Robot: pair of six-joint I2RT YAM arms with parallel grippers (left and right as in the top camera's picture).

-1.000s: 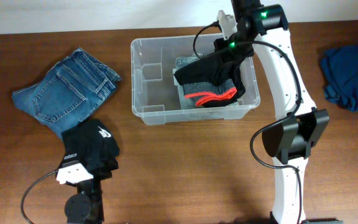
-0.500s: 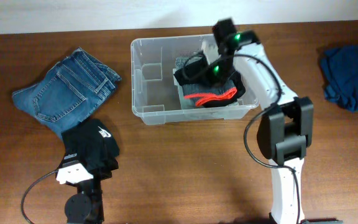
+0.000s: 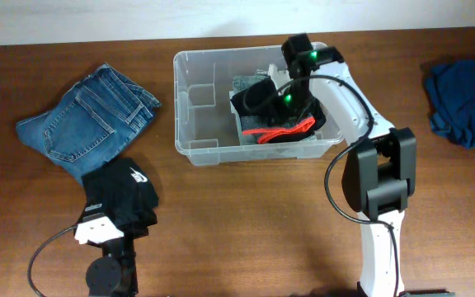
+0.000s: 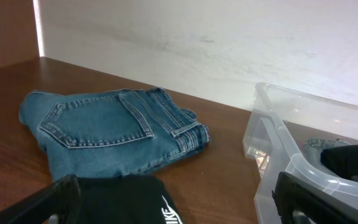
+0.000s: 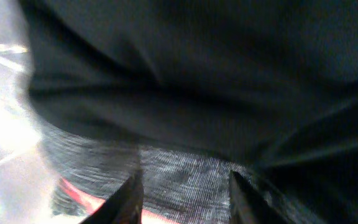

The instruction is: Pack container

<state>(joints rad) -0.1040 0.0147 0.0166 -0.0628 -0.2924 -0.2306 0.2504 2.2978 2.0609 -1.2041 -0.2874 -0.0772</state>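
1. Container (image 3: 213, 153): clear tub, upright, top centre of table (image 3: 262, 231); black/grey garment (image 3: 252, 101) w/ red trim bunched in its R half.
2. R gripper (image 5: 185, 190): down inside tub, on the garment; jaws parted to a moderate gap, grey knit showing between tips, apparently nothing clamped.
3. L gripper (image 4: 179, 208): low at near-L of table, over black tee (image 3: 122, 194) w/ white logo; jaws wide, empty.
4. Step in hand (judged): seating garment flat. Press on centre of bundle, keep tips off tub wall, open fully, then lift straight up to avoid dragging fabric out.
5. Outside tub, prob. to pack: jeans (image 3: 89, 124), black tee, blue cloth (image 3: 468, 99).
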